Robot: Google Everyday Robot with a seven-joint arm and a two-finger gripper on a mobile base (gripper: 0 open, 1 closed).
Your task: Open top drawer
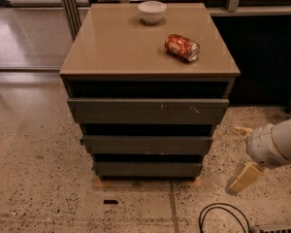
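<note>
Cream two-finger gripper [234,159] is hanging low and right of the brown-topped grey cabinet [121,47], spread wide and empty, while the flat grey top drawer [148,111] under the cabinet's top is sitting unpulled, with approach, grasp and pull all pending.

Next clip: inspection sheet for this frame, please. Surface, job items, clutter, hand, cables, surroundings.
Surface: tan cabinet top, carrying two things.
Job's things: top drawer, no interior showing, untouched.
Clutter: white bowl near the back edge; red can lying on its side, right of centre.
Hand: hand low beside the cabinet's right side, over the floor, fingers apart, holding nothing.
Cables: black cable looped on the floor, lower right.
Surroundings: speckled floor; small dark scrap before the cabinet.
</note>
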